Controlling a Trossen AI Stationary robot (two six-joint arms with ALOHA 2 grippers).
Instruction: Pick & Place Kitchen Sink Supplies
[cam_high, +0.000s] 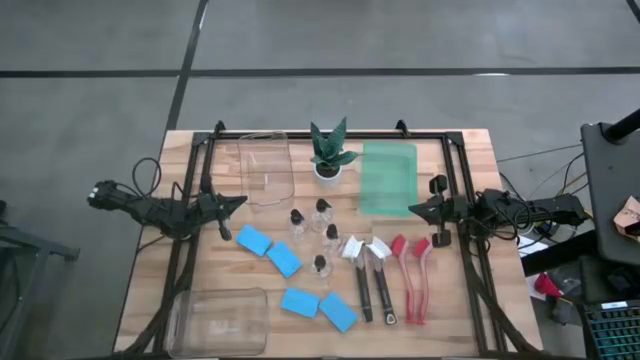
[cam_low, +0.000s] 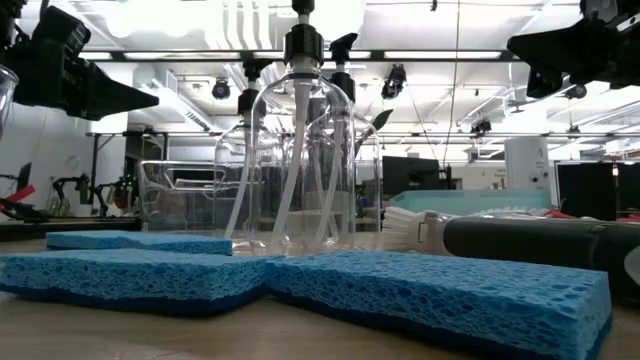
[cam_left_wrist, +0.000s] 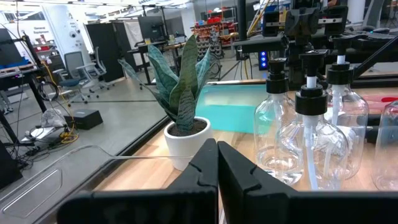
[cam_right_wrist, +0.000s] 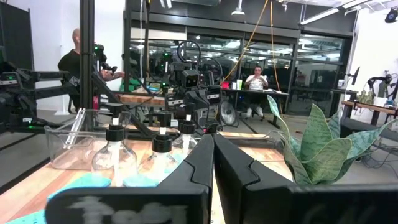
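Note:
Several blue sponges lie flat on the wooden table, left of centre and toward the near edge. Several small clear bottles with black caps stand upright in the middle. Two black brushes with white heads and two red brushes lie side by side to the right of them. My left gripper hovers shut at the table's left, pointing toward the bottles. My right gripper hovers shut at the right, pointing left. Neither holds anything; the shut fingers show in the left wrist view and the right wrist view.
A potted plant in a white pot stands at the far centre, between a clear tray and a green tray. Another clear tray sits at the near left corner. A black frame runs along the table's sides.

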